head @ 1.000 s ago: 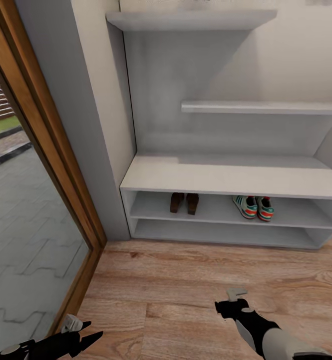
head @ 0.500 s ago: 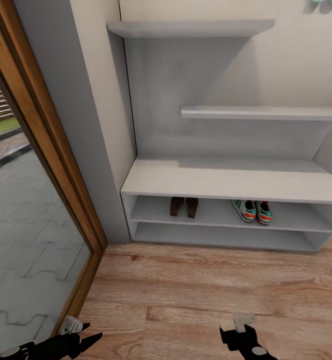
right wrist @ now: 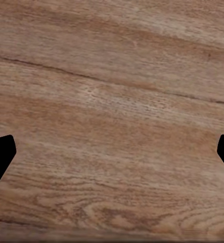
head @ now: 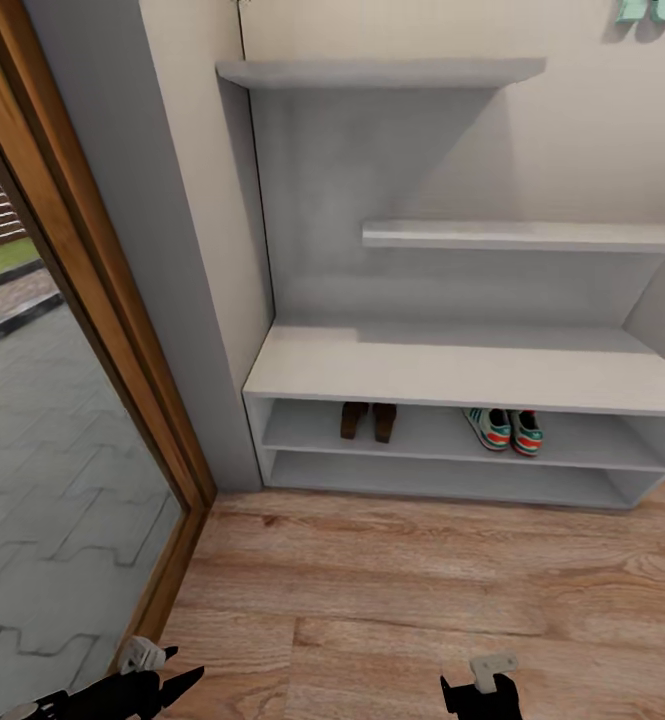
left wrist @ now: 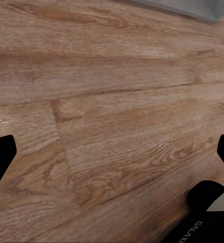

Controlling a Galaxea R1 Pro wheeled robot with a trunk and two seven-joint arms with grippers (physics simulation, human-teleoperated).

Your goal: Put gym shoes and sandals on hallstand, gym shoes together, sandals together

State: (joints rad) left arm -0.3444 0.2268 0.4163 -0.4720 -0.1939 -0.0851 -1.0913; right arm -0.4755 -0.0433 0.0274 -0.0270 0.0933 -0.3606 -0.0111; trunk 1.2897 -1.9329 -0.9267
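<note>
Presently catalogued, head view. Hallstand (head: 452,365): light grey, against the wall, well ahead of both grippers; low two-tier bench with flat top, two staggered wall shelves above. Sandals (head: 368,420): brown pair, side by side on the bench's upper inner tier, ahead of and between the two grippers. Gym shoes (head: 504,429): white with green stripes and red-orange patches, touching or nearly so, same tier, well ahead of the right gripper (head: 484,690) and apart from the sandals. Corridor floor (head: 392,590): wood planks, bare beneath both grippers. Left gripper (head: 177,668): low over the planks beside a wooden door frame (head: 102,330), fingers (left wrist: 0,157) spread wide, holding nothing. Right gripper: fingers (right wrist: 1,152) likewise wide apart, holding nothing, over plank grain.
</note>
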